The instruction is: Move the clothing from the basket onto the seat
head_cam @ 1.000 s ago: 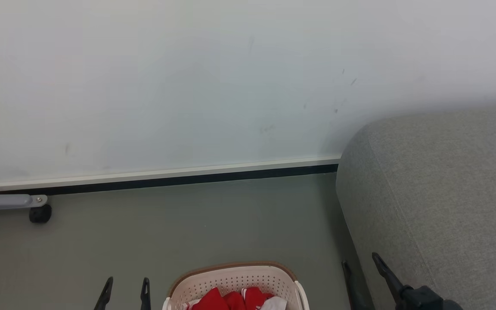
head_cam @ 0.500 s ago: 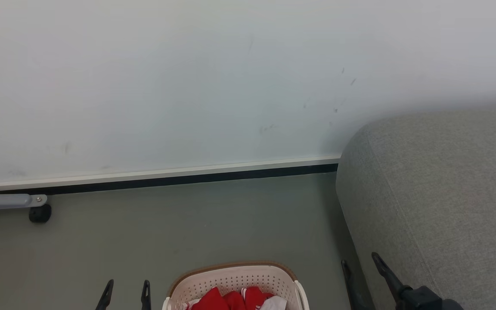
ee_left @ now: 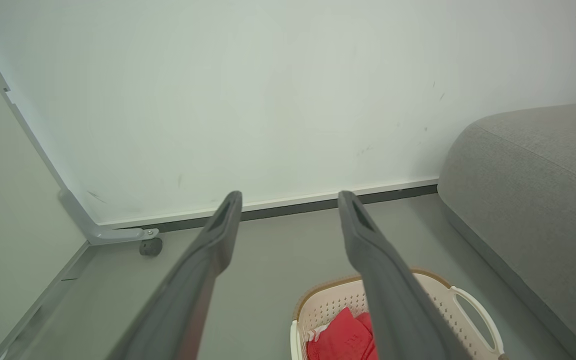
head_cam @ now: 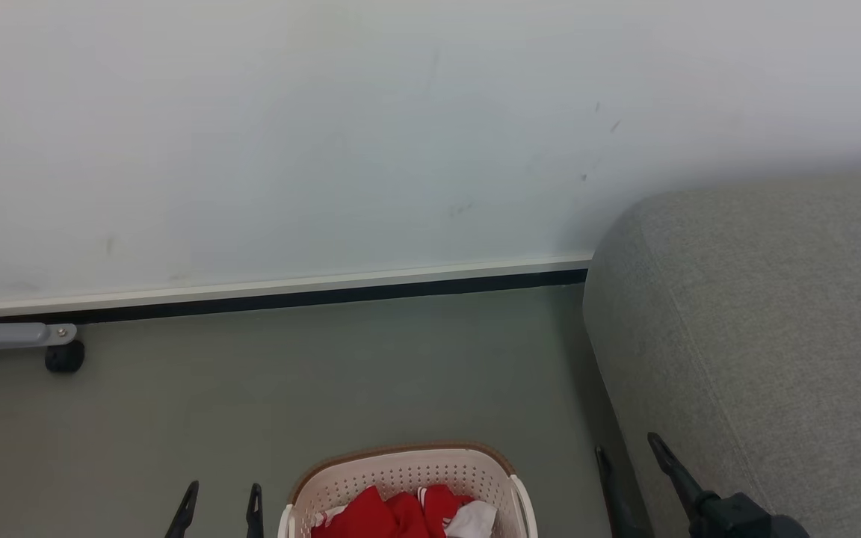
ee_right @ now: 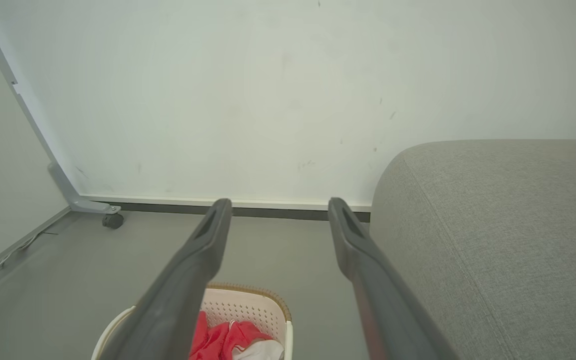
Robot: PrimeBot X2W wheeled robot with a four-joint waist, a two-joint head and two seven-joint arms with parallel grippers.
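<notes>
Head view tipped down slightly; nothing else shifted. Left pincer [head_cam: 223, 487] and right pincer [head_cam: 625, 443] both apart, empty. Clothing [head_cam: 371, 515] heaped in basket [head_cam: 400, 478] at 6 o'clock between them; seat [head_cam: 774, 336] at 3. Fabric looks soft, light, limp: pinch a raised red fold.

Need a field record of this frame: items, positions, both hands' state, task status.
basket: cream-white perforated plastic laundry basket, brown rim, on the grey floor, to the left of the sofa
clothing: bright red fabric garments with white bands, inside the basket
seat: light grey woven-fabric sofa, rounded edge, at right
left hand: open, holding nothing, left of the basket
right hand: open, holding nothing, between basket and sofa
background: white wall; black caster at far left
status: clothing not yet picked up
</notes>
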